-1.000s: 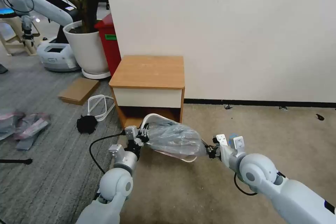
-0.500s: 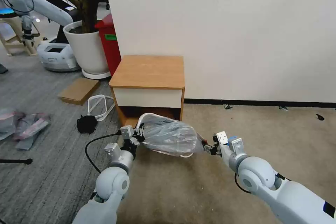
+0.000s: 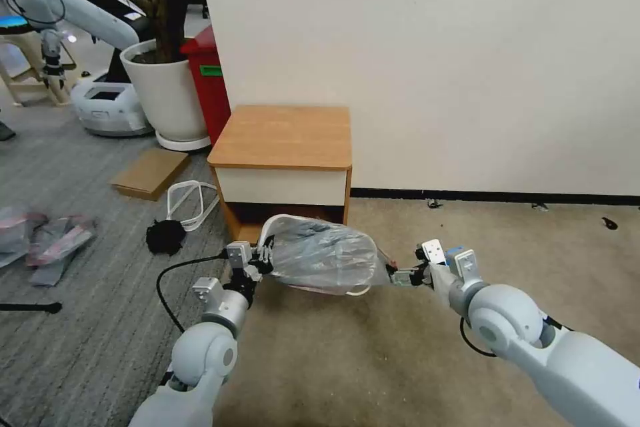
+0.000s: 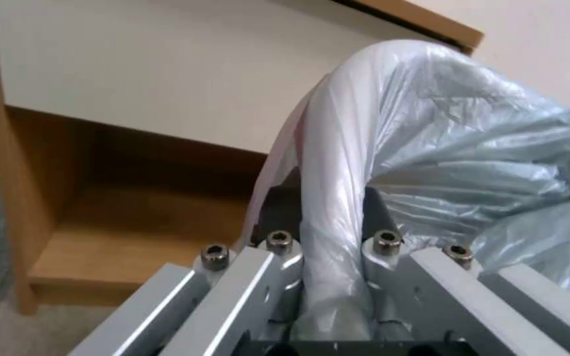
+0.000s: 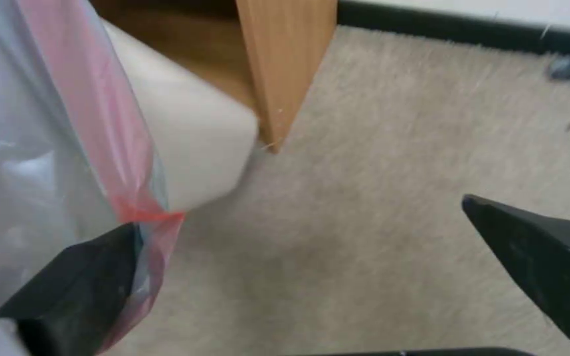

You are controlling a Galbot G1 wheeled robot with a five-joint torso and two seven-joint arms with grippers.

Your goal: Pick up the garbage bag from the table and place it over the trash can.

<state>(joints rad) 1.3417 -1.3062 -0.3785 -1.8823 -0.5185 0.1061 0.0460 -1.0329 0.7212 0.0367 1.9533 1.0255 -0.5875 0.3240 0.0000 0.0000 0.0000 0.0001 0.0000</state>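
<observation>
The garbage bag, crinkly grey plastic with a pinkish-red rim, is stretched over the cream trash can. The can hangs tilted just off the carpet in front of the wooden table. My left gripper is shut on the can's bag-wrapped rim. My right gripper is at the can's other end. It is open, and the bag's red-edged corner lies against one black finger. The bare can wall shows behind the bag.
The table's leg stands close behind the can. A black cable loops out from my left arm. Left of the table are a white plant pot, a red bin, cardboard and a heap of flat bags. Open carpet lies to the right.
The left gripper and the bagged can have drifted a little left and away from me. The right arm has shifted right, and the bag's corner now stretches out toward it.
</observation>
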